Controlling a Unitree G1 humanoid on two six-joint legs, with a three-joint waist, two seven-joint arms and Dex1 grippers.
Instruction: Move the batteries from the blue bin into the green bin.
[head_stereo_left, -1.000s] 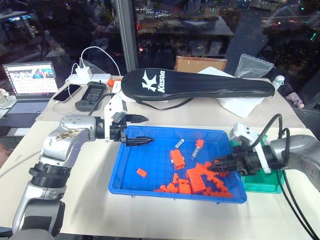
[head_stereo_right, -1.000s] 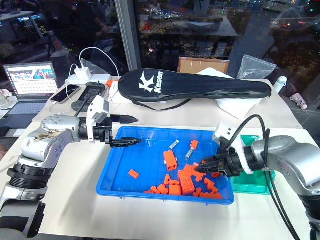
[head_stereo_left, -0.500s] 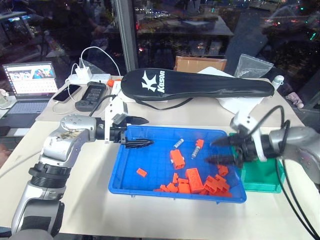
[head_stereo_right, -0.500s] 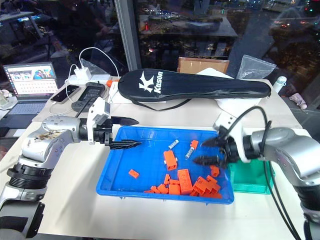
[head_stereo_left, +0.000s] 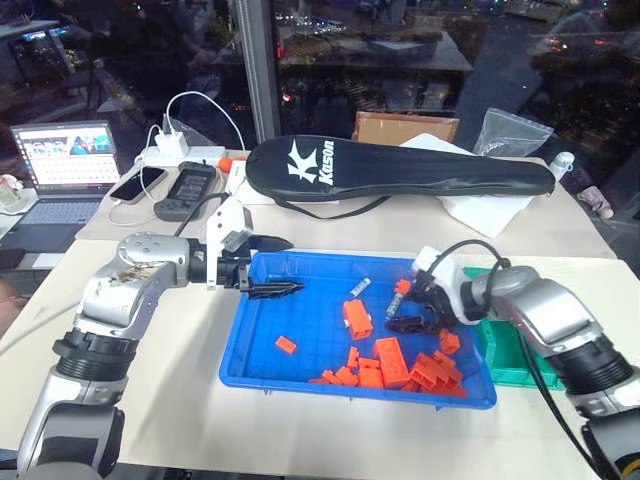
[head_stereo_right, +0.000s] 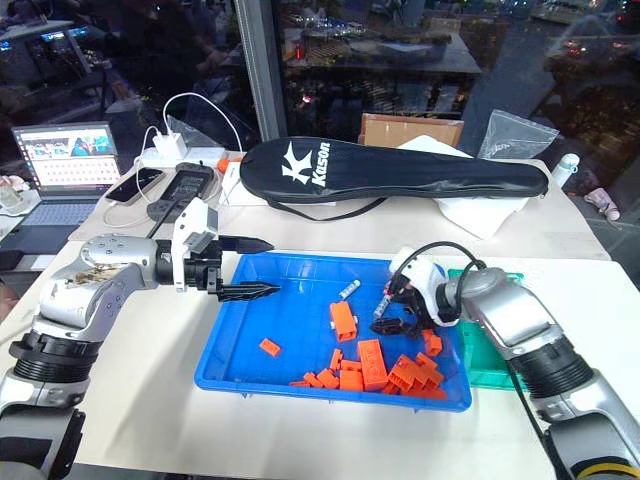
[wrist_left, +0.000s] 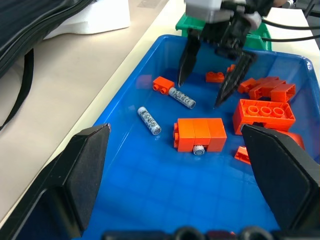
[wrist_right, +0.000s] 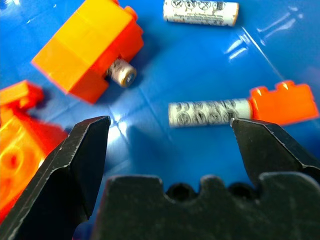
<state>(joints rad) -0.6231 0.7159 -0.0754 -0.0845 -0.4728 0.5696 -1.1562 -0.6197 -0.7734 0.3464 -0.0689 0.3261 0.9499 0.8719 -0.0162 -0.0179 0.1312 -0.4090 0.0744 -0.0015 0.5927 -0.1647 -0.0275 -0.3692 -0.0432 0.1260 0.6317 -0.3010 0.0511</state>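
The blue bin (head_stereo_left: 238, 345) holds orange blocks and the batteries. One battery (head_stereo_left: 359, 287) lies near the far wall. A second battery (wrist_right: 201, 113) lies end-on against a small orange block, between the fingers of my open right gripper (head_stereo_left: 398, 312), which straddles it low over the floor without closing on it. A third battery (wrist_left: 199, 149) pokes out from under an orange block (wrist_left: 200, 134). My left gripper (head_stereo_left: 291, 265) hangs open and empty over the bin's far left corner. The green bin (head_stereo_left: 503, 350) sits right of the blue bin, partly behind my right arm.
A pile of orange blocks (head_stereo_left: 405, 362) fills the bin's near right part. Behind the bins lie a black racket bag (head_stereo_left: 400, 168), a cardboard box (head_stereo_left: 405, 127) and white cloth (head_stereo_left: 485, 210). A laptop (head_stereo_left: 62, 165), phone and power strip (head_stereo_left: 180, 155) sit at the far left.
My right gripper has opened and moved from the orange block pile forward and left, down over a battery near the far wall. The left gripper has stayed put.
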